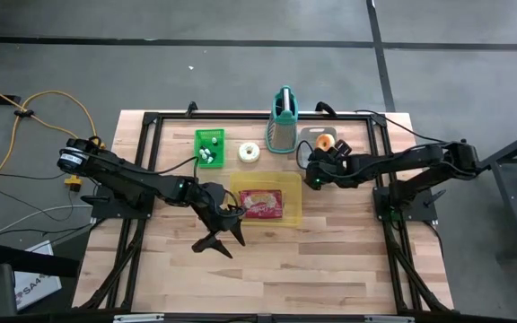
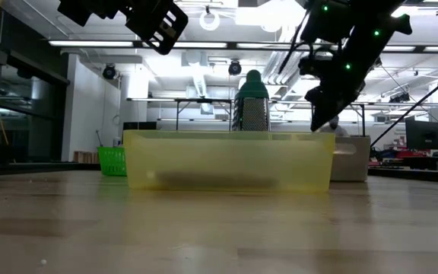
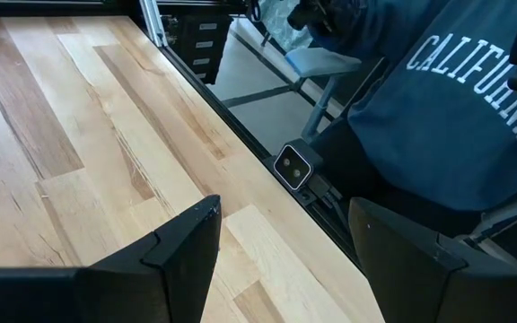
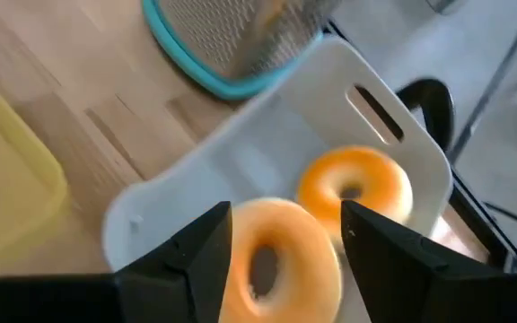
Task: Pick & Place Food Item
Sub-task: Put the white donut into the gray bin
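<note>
Two dark arms over the pale wooden table (image 1: 330, 269); yellow translucent plastic tray (image 1: 287, 208) mid-table holds a pink packet (image 1: 260, 204). Right gripper (image 4: 285, 235) hangs over the white cutting board (image 4: 240, 170), fingers part open above one orange glazed doughnut (image 4: 276, 260); second orange doughnut (image 4: 355, 188) touches it. Left gripper (image 3: 285, 260) in front of yellow tray, fingers apart, empty

Table (image 1: 330, 269) pale wood planks, matt, visible grain. Yellow bin (image 2: 226, 160) translucent plastic. Grater (image 1: 283, 133) metal mesh, teal plastic frame. Donuts (image 4: 353, 193) glossy, smooth. White board (image 4: 240, 170) smooth plastic.
</note>
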Motion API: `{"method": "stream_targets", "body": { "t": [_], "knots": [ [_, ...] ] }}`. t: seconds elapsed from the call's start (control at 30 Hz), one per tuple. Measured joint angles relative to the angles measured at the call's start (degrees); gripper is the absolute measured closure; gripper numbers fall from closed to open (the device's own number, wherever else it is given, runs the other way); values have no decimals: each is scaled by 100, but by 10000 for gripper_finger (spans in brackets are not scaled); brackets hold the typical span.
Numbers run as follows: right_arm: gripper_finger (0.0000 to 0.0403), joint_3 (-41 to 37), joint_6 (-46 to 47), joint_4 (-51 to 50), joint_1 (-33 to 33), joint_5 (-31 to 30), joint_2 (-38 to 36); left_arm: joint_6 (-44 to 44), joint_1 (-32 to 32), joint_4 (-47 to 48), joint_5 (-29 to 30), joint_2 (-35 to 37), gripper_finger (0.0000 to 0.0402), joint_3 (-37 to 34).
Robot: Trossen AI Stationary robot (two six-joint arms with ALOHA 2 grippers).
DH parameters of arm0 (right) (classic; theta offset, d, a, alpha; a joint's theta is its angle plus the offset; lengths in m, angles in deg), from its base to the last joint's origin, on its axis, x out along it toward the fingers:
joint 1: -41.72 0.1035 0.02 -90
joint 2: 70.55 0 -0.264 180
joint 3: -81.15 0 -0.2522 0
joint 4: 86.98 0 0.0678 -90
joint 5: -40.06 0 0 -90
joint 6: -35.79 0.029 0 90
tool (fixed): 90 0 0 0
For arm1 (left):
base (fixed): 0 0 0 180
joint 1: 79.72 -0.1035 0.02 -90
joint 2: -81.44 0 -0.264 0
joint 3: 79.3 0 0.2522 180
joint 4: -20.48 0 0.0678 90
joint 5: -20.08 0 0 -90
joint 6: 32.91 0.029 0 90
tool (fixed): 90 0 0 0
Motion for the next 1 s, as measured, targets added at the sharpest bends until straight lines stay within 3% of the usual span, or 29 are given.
{"method": "stream_targets", "body": {
  "t": [0.3, 0.6, 0.8, 1.0],
  "knots": [
    [208, 0, -572, 926, 2, 2, 0, 0, 0, -2, 0, 0, 161, 0],
    [208, 0, -616, 1036, 28, 63, 0, 4, -73, 128, 372, -2, 161, -2],
    [208, 0, -614, 1138, 145, 148, 0, -268, -520, 129, 374, -2, 161, -2],
    [208, 0, -614, 1240, 343, 150, 0, -481, -1379, 130, 391, -2, 161, -2]
  ]
}}
